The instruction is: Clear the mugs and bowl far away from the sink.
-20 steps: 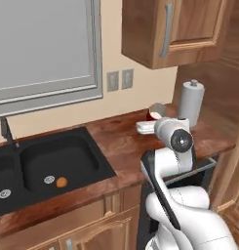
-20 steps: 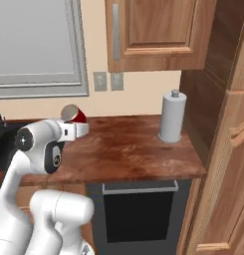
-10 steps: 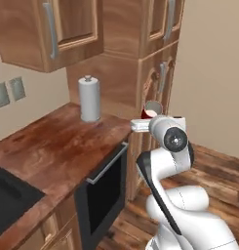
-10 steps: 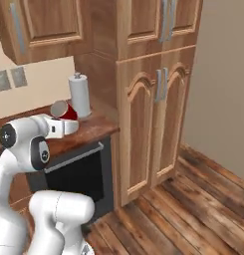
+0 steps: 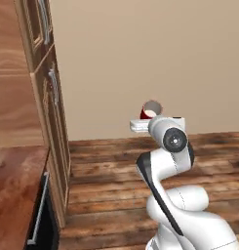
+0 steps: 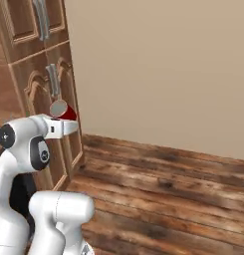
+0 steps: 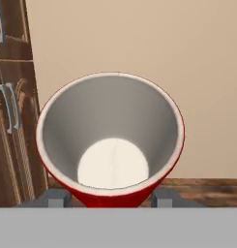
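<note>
My gripper (image 7: 109,198) is shut on a bright red mug (image 7: 110,140) with a pale grey inside, and I look straight into its open mouth. Dark fingertips (image 7: 54,197) press its base from both sides. From the base views the red mug (image 5: 150,110) (image 6: 63,110) is carried in the air, tilted, at the end of the white hand, in front of a beige wall. The gripper (image 5: 146,117) (image 6: 67,119) is level with the arm's upper joint. The sink and the bowl are out of view.
Tall wooden cabinets (image 5: 43,97) (image 6: 34,74) with grey handles stand to the left. A brown counter corner (image 5: 13,195) and a dark oven front (image 5: 40,215) lie at the lower left. Wooden floor (image 6: 168,189) stretches ahead to the wall.
The whole scene has swung: the base has turned away from the sink and counter, past the tall cabinets, toward a bare wall. The red mug stays in the gripper.
</note>
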Available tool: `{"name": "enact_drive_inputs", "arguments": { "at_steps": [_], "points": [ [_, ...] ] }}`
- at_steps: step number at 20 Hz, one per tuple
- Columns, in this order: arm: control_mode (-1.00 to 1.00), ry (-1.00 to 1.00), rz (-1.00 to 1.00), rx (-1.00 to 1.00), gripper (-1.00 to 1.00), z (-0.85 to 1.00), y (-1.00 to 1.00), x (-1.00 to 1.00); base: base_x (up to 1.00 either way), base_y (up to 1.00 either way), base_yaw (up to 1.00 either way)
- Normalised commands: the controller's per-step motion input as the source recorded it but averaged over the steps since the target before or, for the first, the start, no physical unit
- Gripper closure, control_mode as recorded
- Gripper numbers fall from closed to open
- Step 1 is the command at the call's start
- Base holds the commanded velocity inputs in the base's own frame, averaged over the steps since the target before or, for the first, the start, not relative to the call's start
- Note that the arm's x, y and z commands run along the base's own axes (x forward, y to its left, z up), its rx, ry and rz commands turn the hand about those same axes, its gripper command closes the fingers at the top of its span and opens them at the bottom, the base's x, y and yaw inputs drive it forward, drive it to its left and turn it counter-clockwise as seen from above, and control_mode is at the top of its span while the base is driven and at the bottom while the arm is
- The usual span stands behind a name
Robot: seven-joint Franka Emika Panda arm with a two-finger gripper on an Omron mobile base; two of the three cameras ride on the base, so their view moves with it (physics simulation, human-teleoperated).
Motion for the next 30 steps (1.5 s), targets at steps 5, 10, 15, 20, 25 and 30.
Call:
{"name": "enact_drive_inputs", "arguments": {
  "at_steps": [5,10,15,20,25,30],
  "points": [
    [1.00,0.00,0.00,0.00,1.00,0.00,0.00,0.00,-0.13,0.00,-1.00],
    [1.00,0.00,0.00,0.00,1.00,0.00,0.00,0.00,-0.09,-0.02,-0.99],
    [1.00,0.00,0.00,0.00,1.00,0.00,0.00,0.00,-0.10,-0.22,-0.92],
    [1.00,0.00,0.00,0.00,1.00,0.00,0.00,0.00,-0.03,-0.51,-0.86],
    [1.00,0.00,0.00,0.00,1.00,0.00,0.00,0.00,0.29,-0.96,-0.48],
    [1.00,0.00,0.00,0.00,1.00,0.00,0.00,0.00,0.68,-1.00,-0.10]
  ]
}}
